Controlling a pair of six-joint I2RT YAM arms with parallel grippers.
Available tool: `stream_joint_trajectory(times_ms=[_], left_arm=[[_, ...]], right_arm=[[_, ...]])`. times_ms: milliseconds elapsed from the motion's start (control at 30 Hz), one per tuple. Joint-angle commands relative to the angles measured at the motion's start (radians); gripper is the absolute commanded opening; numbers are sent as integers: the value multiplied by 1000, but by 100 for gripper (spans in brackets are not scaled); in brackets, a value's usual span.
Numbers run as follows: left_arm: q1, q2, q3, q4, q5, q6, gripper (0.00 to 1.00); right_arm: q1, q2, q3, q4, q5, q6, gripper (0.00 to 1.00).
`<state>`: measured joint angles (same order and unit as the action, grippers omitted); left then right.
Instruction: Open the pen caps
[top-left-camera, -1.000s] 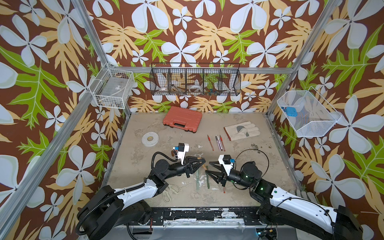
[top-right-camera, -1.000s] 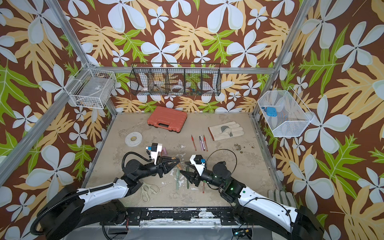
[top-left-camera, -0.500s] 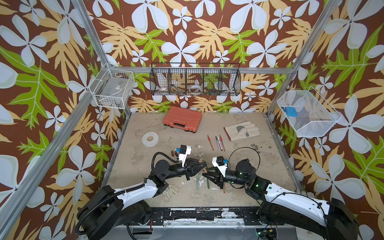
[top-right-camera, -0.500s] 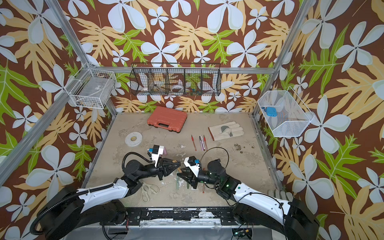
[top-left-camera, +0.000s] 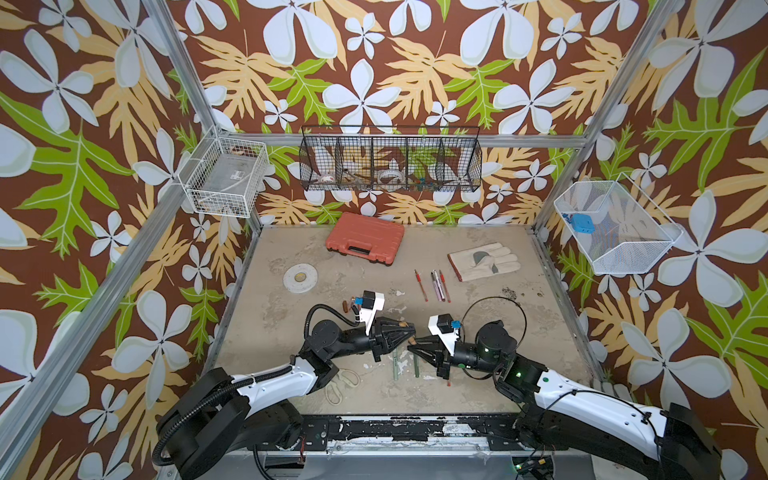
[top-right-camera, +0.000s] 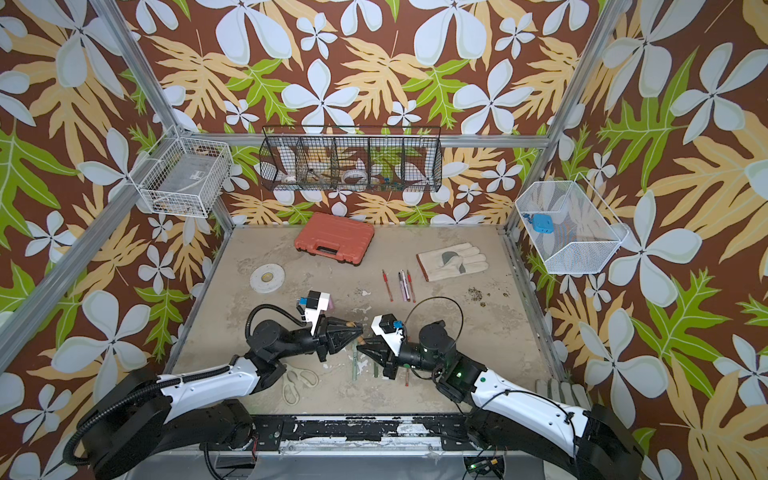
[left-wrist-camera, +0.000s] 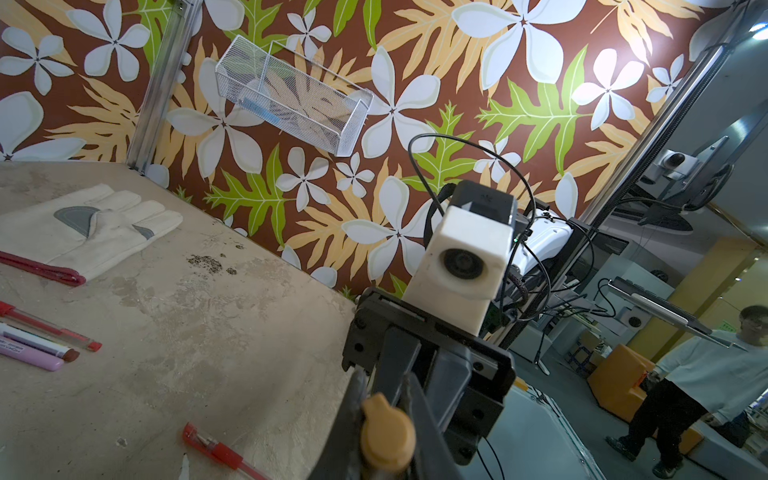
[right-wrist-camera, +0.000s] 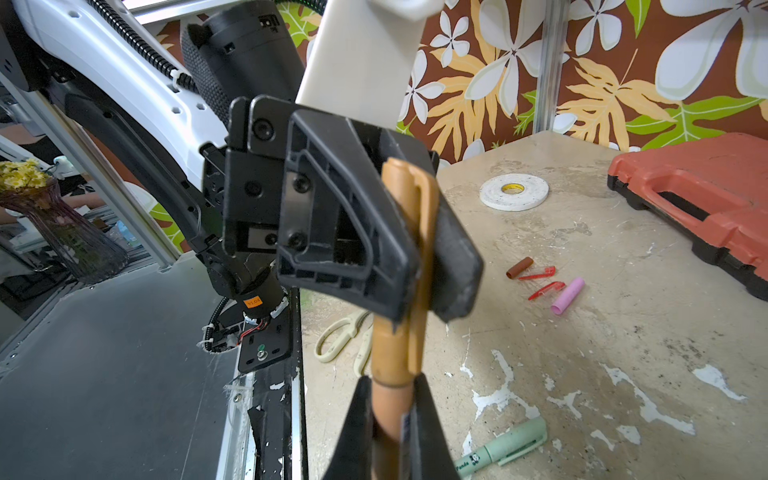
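Note:
A gold pen (right-wrist-camera: 399, 353) hangs above the table between both grippers. My left gripper (top-left-camera: 410, 332) (left-wrist-camera: 384, 399) is shut on its clipped gold cap (left-wrist-camera: 387, 432) (right-wrist-camera: 417, 232). My right gripper (top-left-camera: 412, 348) (right-wrist-camera: 391, 386) is shut on the pen's body just below the cap's rim. Loose caps lie on the table: a brown cap (right-wrist-camera: 519, 267), a pink cap (right-wrist-camera: 568, 295) and two red caps (right-wrist-camera: 538, 274). A capped pale green pen (right-wrist-camera: 505, 446) lies beneath the grippers. Several uncapped pens (top-left-camera: 434, 284) lie near the glove.
White-handled scissors (top-left-camera: 340, 384) lie by the left arm. An orange case (top-left-camera: 365, 238), a tape roll (top-left-camera: 300, 277) and a work glove (top-left-camera: 484, 262) sit toward the back. Another red pen (left-wrist-camera: 220, 449) lies near the front. Wire baskets (top-left-camera: 390, 164) hang on the walls.
My right gripper has moved left to the gold pen held by the left gripper and closed on its body. The left gripper stayed shut and nearly still.

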<state>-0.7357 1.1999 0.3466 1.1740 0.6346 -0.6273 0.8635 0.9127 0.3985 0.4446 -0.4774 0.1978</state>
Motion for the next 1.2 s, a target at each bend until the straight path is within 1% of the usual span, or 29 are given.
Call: stream_joint_trajectory(times_ms=[0, 200, 333, 567, 700, 1000, 1167], left_arm=[[2, 1, 2, 17, -25, -32, 0], [3, -9, -4, 3, -64, -31, 0], [3, -35, -30, -2, -152, -30, 0], [4, -59, -89, 74, -244, -32, 0], [3, -75, -107, 96, -266, -29, 0], [2, -113, -111, 57, -291, -22, 0], [6, -146, -102, -24, -327, -24, 0]], right_arm=[[0, 2, -1, 13, -1, -48, 0], [2, 19, -1, 17, 4, -52, 0], [2, 25, -1, 20, 20, -54, 0], [12, 41, 4, 10, 45, -61, 0], [14, 48, 6, 6, 46, -62, 0], [20, 73, 14, -11, 41, -69, 0], [23, 108, 28, -23, 20, -73, 0]])
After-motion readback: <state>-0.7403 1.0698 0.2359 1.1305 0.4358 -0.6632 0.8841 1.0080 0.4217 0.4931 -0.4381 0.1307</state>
